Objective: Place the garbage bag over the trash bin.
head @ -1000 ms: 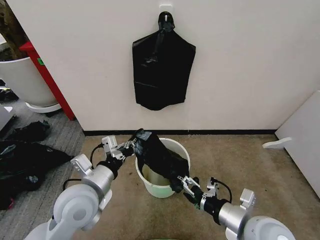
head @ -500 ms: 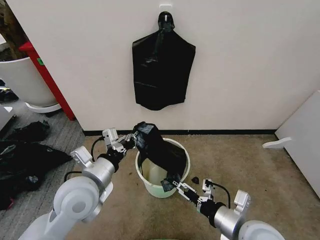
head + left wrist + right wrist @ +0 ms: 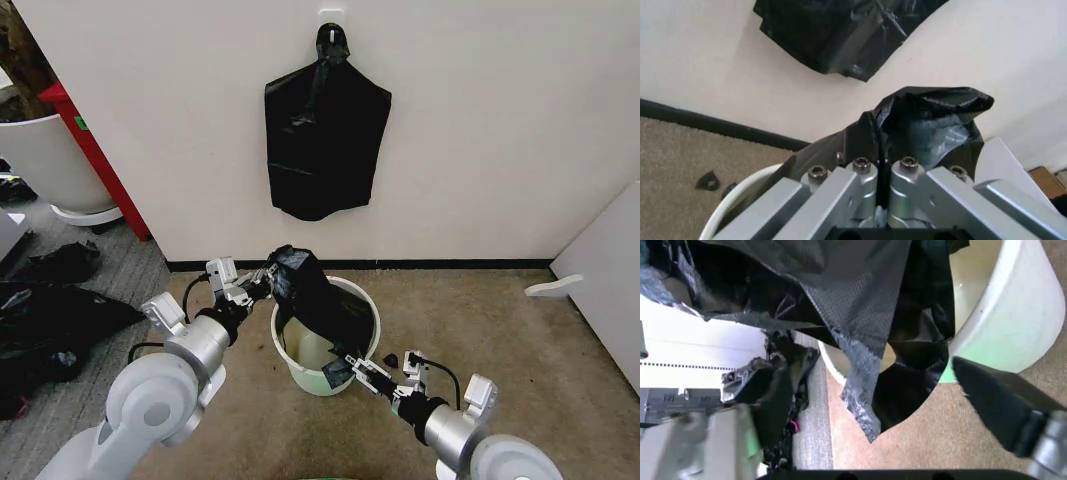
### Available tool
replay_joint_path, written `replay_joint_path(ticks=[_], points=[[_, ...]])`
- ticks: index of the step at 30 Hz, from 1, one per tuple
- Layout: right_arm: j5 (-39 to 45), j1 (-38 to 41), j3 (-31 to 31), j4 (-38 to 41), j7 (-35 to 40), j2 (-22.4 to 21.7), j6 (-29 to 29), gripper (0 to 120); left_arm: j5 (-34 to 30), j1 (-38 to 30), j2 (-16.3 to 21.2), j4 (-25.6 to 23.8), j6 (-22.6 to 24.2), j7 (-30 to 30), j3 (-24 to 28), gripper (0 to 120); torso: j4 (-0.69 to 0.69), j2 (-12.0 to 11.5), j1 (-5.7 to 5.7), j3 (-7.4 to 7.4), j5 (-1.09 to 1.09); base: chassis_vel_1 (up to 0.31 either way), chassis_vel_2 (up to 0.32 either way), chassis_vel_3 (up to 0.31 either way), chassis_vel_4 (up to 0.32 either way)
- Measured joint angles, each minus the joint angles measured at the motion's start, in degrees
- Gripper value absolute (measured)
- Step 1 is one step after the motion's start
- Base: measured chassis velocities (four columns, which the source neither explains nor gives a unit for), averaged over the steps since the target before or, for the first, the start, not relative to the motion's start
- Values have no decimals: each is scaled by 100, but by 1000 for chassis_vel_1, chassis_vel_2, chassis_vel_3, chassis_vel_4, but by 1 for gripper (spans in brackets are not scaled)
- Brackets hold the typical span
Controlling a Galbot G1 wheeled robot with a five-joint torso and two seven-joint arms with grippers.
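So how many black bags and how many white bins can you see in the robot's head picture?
Black bags: 2, the garbage bag draped on the bin and one hanging on the wall; the dark heap at the floor's edge is unclear.
White bins: 1, the trash bin.
Total: 3

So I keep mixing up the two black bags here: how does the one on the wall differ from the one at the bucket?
The bag on the wall hangs flat from a hook, its neck pinched narrow; the garbage bag is loose and crumpled, draped across the trash bin. No hand touches the wall bag; the left hand is shut on the garbage bag's raised edge, while the right hand is open at its lower edge. Both are thin, glossy black plastic.
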Motion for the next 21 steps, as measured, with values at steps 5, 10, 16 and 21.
replay_joint_path(ticks=[5,10,16,21], points=[[-57,-4,-30,-10,0,0,17,63,9,26,-18,-6,0,-1,-14,0,0,0,0,0,0,0,0,0,0],[-117,13,-2,-21,3,8,76,42,18,41,-23,-1,0,2,-28,0,0,0,0,0,0,0,0,0,0],[-115,17,123,57,43,-41,142,25,40,113,-35,0,0,23,-36,0,0,0,0,0,0,0,0,0,0],[-135,79,183,88,99,-78,233,0,93,240,-31,-36,-1,77,-87,0,0,0,0,0,0,0,0,0,0]])
